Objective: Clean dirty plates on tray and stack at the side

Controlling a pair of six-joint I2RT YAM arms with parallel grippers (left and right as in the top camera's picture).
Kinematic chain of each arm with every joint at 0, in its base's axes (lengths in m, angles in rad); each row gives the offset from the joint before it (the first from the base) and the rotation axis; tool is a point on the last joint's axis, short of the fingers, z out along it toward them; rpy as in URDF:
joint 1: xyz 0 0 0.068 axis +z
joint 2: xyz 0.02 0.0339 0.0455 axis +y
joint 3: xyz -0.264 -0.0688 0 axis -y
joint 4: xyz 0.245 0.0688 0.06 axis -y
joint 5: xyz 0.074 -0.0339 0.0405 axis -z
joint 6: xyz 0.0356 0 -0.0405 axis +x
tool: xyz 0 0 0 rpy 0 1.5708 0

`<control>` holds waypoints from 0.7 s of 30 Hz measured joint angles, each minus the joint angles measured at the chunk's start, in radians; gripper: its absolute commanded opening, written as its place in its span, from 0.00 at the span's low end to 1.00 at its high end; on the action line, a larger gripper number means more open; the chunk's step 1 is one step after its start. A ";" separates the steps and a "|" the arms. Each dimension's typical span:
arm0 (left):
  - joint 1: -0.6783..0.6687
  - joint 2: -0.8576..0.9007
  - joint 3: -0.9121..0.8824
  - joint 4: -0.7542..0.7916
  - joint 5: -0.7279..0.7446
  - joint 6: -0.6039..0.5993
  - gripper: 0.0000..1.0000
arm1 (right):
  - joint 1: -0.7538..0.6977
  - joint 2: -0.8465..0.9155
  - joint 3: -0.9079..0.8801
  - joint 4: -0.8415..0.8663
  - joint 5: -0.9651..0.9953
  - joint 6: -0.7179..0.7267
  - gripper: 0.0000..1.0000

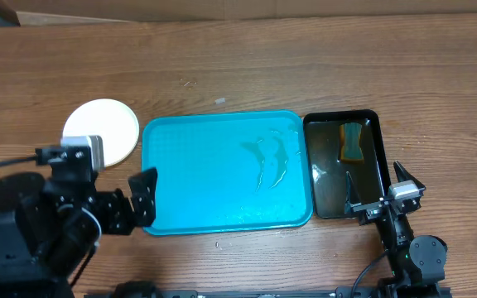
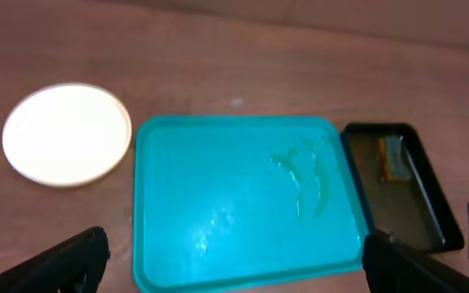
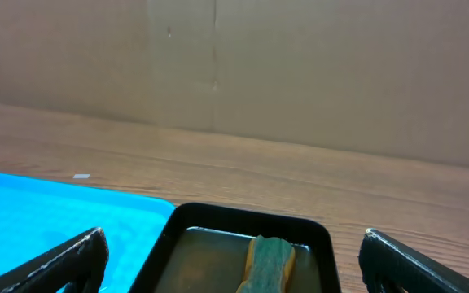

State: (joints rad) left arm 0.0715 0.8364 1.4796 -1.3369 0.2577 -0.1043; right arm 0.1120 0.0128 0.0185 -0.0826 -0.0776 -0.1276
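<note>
The turquoise tray (image 1: 214, 174) lies mid-table with no plates on it, only a wet smear (image 1: 273, 159); it also shows in the left wrist view (image 2: 218, 212) and the right wrist view (image 3: 47, 216). A stack of white plates (image 1: 102, 128) sits on the table left of the tray, also in the left wrist view (image 2: 66, 133); I cannot tell how many. My left gripper (image 1: 143, 197) is open and empty at the tray's front left corner, seen in its own view (image 2: 234, 264). My right gripper (image 1: 379, 192) is open and empty at the black tray's near end.
A black tray (image 1: 371, 124) holding murky water stands right of the turquoise tray, with a green-and-yellow sponge (image 1: 354, 141) at its far end; the sponge also shows in the right wrist view (image 3: 267, 262). A brown wall lies beyond the table.
</note>
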 measured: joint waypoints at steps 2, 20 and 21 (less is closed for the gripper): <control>0.000 -0.034 -0.064 0.022 -0.006 0.000 1.00 | 0.000 0.000 0.000 0.001 0.000 -0.001 1.00; 0.000 -0.467 -1.061 1.493 -0.055 -0.198 1.00 | 0.000 0.000 0.000 0.001 0.000 -0.001 1.00; 0.000 -0.487 -1.096 1.534 -0.067 -0.216 1.00 | 0.000 0.000 0.000 0.000 0.000 -0.001 1.00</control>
State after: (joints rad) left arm 0.0715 0.3492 0.3840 0.1974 0.1905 -0.3206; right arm 0.1120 0.0128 0.0185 -0.0830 -0.0776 -0.1284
